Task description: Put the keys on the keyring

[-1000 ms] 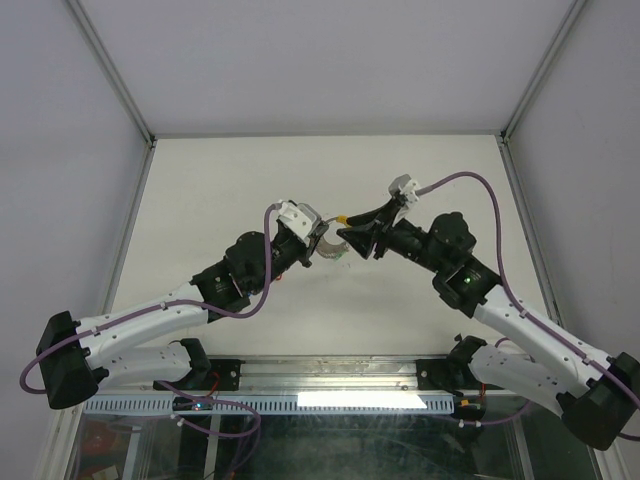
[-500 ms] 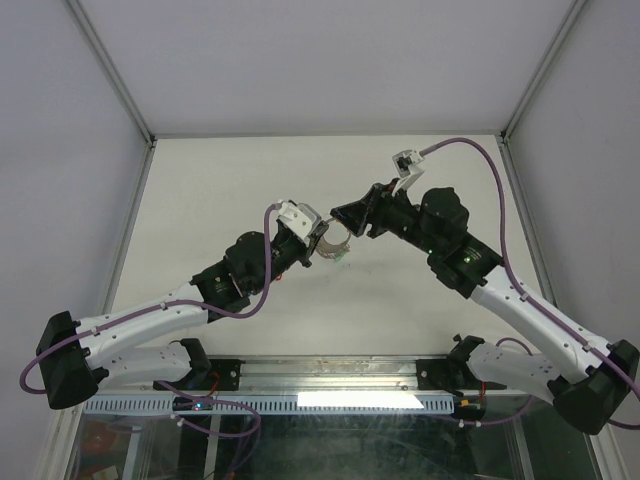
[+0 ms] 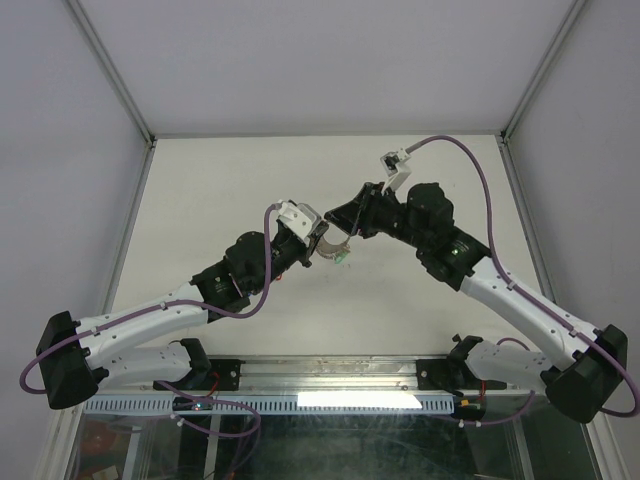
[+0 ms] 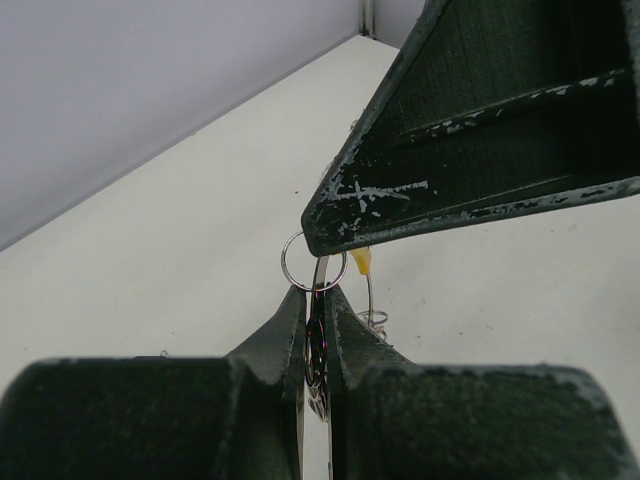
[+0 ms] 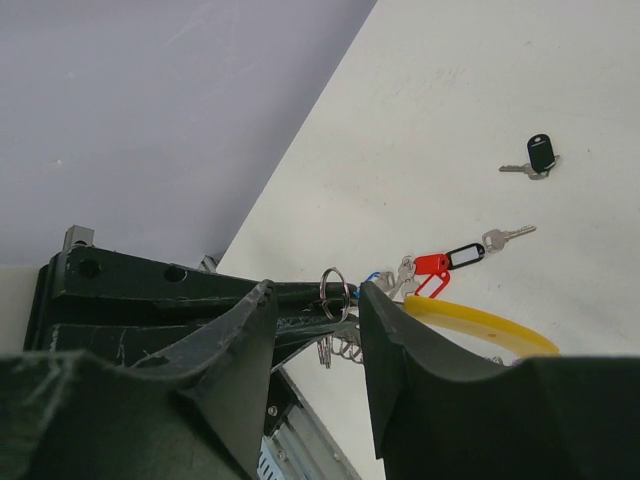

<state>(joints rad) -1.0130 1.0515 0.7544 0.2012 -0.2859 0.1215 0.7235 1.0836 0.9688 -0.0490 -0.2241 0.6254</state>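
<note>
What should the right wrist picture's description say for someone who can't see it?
A small silver ring sits between the right gripper's two open dark fingers, held by the left gripper. Beyond it, keys with red and black tags show against the white table.

Looking like a robotics lab cell: plain grey panels [image 3: 300, 60] and aluminium posts [image 3: 110, 70] are boxing in a white bench [image 3: 220, 190].

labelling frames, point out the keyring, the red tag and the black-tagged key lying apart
keyring [image 4: 283, 263], left wrist view, left arc of the wire
red tag [image 5: 432, 263], right wrist view, middle of the tag
black-tagged key [image 5: 541, 151], right wrist view, its black tag
</note>
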